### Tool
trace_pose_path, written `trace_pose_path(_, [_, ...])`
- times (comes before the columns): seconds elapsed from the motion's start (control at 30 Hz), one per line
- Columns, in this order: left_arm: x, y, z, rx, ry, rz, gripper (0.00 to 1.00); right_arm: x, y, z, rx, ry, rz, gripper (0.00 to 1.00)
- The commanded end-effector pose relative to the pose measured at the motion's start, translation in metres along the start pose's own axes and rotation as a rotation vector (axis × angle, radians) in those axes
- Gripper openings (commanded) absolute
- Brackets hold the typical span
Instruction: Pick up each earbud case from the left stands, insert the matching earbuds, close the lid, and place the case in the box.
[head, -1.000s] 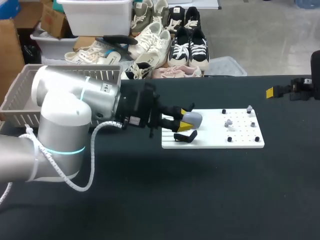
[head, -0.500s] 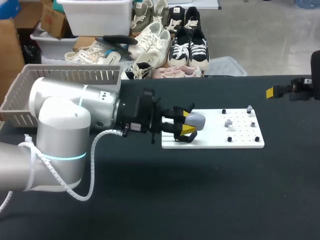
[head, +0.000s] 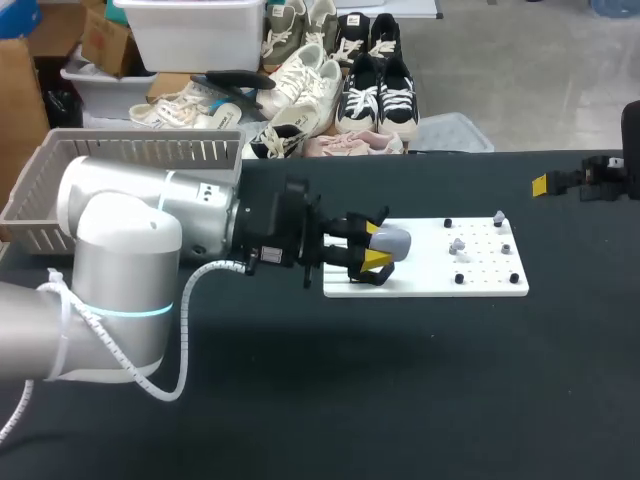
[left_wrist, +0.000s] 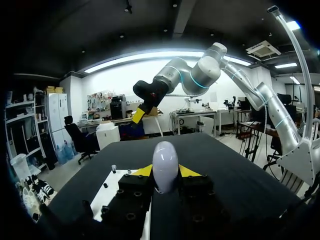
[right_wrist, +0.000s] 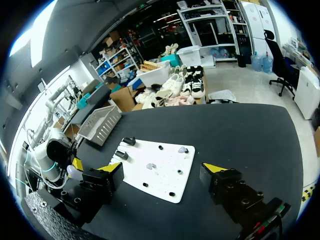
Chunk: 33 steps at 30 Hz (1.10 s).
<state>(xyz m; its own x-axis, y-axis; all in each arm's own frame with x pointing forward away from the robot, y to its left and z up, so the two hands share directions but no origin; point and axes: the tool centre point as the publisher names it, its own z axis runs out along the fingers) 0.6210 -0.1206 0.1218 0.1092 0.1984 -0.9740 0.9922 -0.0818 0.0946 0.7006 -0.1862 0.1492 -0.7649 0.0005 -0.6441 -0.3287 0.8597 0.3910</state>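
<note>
My left claw (head: 374, 245) pinches the earbud case (head: 391, 240) mid-body over the white board's (head: 425, 282) left edge; it looks light, hard and probably slippery.

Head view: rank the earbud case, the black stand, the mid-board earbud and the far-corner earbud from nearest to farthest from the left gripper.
1. earbud case: held between the left gripper fingers.
2. black stand: beside the gripper, at the white board left end.
3. mid-board earbud: to the gripper's right.
4. far-corner earbud: at the board's far right corner.
</note>
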Motion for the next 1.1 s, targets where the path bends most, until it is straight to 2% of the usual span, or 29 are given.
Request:
trace_pose_path(0.03, [0.001,-0.001,0.000,-0.004,-0.003,0.001,0.00,-0.001,-0.001,0.000,-0.003,0.002,-0.001,1.00])
trace_pose_path(0.27, [0.003,-0.005,0.002,-0.010,-0.017,-0.005,0.00,-0.001,-0.001,0.000,-0.003,0.002,-0.001,1.00])
trace_pose_path(0.67, [0.014,-0.001,0.029,0.029,-0.079,0.037,0.00,0.002,0.001,-0.002,-0.005,0.008,-0.016,1.00])
trace_pose_path(0.77, [0.017,0.002,0.032,0.033,-0.093,0.034,0.00,0.007,0.007,-0.008,0.018,0.017,-0.052,1.00])
trace_pose_path(1.1, [0.022,0.005,0.031,0.023,-0.134,0.029,0.00,0.020,0.049,-0.026,-0.027,0.017,-0.164,1.00])
